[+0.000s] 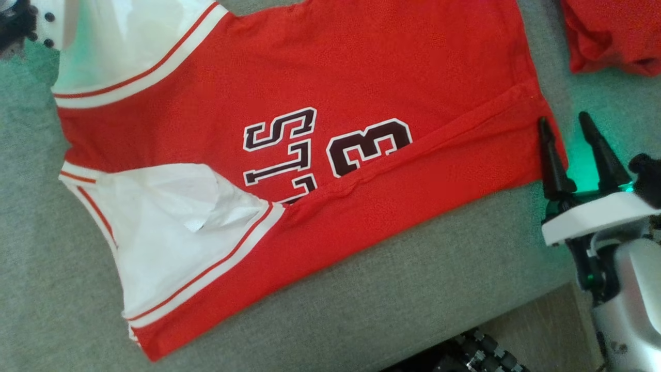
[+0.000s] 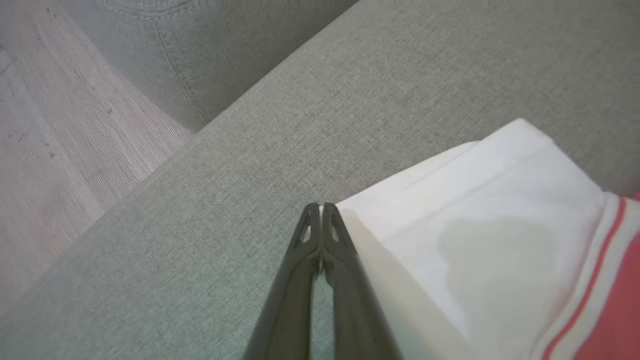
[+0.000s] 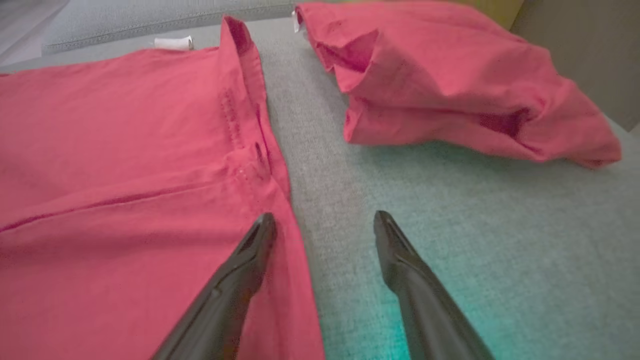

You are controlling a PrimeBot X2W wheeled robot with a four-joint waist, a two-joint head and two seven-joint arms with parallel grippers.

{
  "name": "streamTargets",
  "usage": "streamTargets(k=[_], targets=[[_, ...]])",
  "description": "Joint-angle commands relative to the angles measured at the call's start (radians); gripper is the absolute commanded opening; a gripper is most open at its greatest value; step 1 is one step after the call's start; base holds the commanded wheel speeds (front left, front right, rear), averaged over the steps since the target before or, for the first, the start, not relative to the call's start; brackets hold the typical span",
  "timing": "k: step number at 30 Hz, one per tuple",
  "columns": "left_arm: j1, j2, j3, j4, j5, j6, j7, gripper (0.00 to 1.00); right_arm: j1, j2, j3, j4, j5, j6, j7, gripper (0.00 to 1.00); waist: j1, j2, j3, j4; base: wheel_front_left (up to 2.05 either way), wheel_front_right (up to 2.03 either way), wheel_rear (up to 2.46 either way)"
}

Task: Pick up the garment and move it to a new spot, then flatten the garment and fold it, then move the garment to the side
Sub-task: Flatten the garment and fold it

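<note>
A grey upholstered cushion (image 1: 413, 289) carried everything, with pale wood floor (image 2: 60, 150) beyond its left edge. Most of the cushion was covered by the garment (image 1: 361, 67), a red jersey with white sleeves trimmed in red and white stripes. It lay flat, its long axis running left to right and slightly tilted. The sleeves pointed left and the hem pointed right. Its near long side was folded over towards the middle as a red band, which hid part of the dark, white-edged lettering (image 1: 330, 150). The lettering lay turned sideways to the head camera. The near sleeve (image 1: 170, 232) was rumpled, and the far sleeve (image 1: 119, 46) reached the far-left corner.

A second, bunched red cloth (image 1: 614, 36) sat at the far right, apart from the hem.

The right gripper (image 1: 563, 119) stood at the hem's near corner with its jaws spread, one finger over the red fabric and the other over bare cushion. The left gripper (image 2: 320, 207) had its jaws pressed together at the far sleeve's corner. Whether cloth was caught between them could not be told.
</note>
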Motion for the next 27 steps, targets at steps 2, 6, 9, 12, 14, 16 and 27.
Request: streamTargets(k=[2, 6, 9, 12, 14, 16, 27], targets=[[-0.047, 0.047, 0.043, -0.050, -0.004, 0.003, -0.010, 0.00, -0.023, -0.036, -0.003, -0.043, -0.006, -0.001, 0.001, 1.00, -0.0001, 0.0000, -0.008, 0.006, 0.00, 0.00, 0.00], [-0.042, 0.041, 0.035, -0.071, -0.009, -0.001, -0.028, 0.00, -0.062, -0.056, -0.006, -0.080, 0.018, -0.001, 0.037, 1.00, -0.0001, 0.0000, -0.027, 0.026, 0.00, 0.00, 0.00], [-0.047, 0.037, 0.037, -0.087, -0.004, -0.001, -0.055, 0.00, -0.095, -0.080, 0.004, -0.097, 0.029, -0.001, 0.092, 1.00, -0.0001, 0.0000, -0.038, 0.040, 0.00, 0.00, 0.00], [-0.045, 0.035, 0.032, -0.102, -0.018, -0.005, -0.063, 0.00, -0.132, -0.105, 0.016, -0.105, 0.037, -0.001, 0.158, 1.00, -0.0001, 0.0000, -0.045, 0.057, 0.00, 0.00, 0.00], [-0.043, 0.035, 0.025, -0.114, -0.026, -0.008, -0.068, 0.00, -0.158, -0.119, 0.025, -0.112, 0.039, -0.001, 0.197, 1.00, -0.0001, 0.0000, -0.048, 0.070, 0.00, 0.00, 0.00], [-0.044, 0.038, 0.019, -0.123, -0.031, -0.011, -0.079, 0.00, -0.187, -0.125, 0.035, -0.115, 0.044, -0.001, 0.234, 1.00, -0.0001, 0.0000, -0.051, 0.083, 0.00, 0.00, 0.00], [-0.076, 0.044, -0.022, -0.148, -0.050, -0.016, -0.138, 0.00, -0.400, -0.113, 0.102, 0.006, 0.033, -0.001, 0.422, 1.00, -0.0001, 0.0000, -0.045, 0.150, 0.00, 0.00, 0.00]])
